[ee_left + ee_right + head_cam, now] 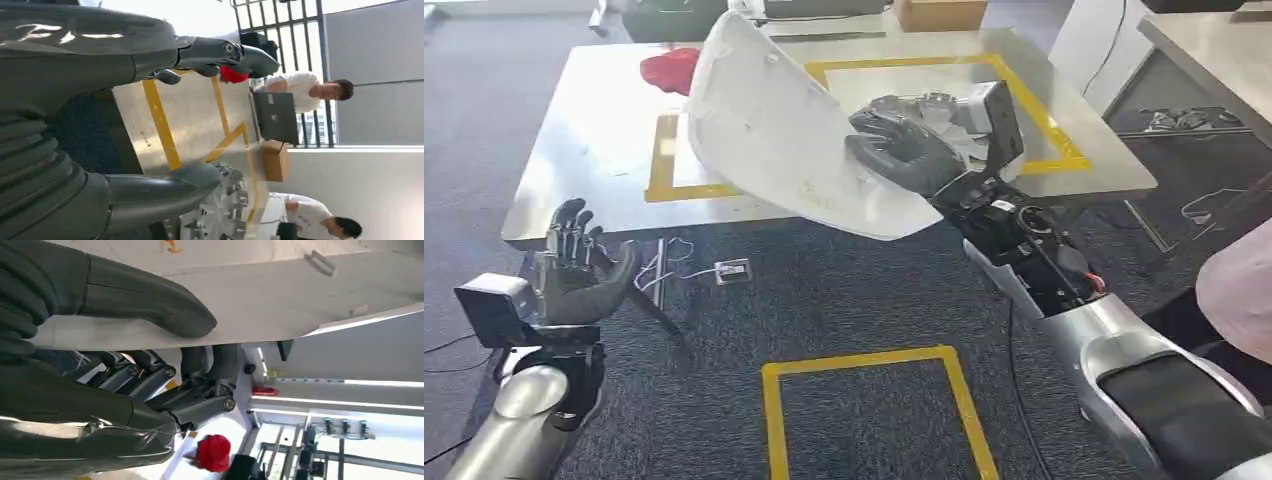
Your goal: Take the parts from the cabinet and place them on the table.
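r hand (902,150) raised, gripping white panel (774,120)

Big white panel (784,130) in right hand (904,150) hangs over table's (574,170) near edge, blocking centre. Red cap (671,68) at far left corner. Left hand (574,265) low, apart from table, w/ bare tabletop ahead.

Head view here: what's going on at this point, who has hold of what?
The robot's right hand grips a large white curved part and holds it tilted above the near edge of the table, not yet set down. The left hand is open and empty, raised in front of the table's near corner. A red object lies on the table's far side.
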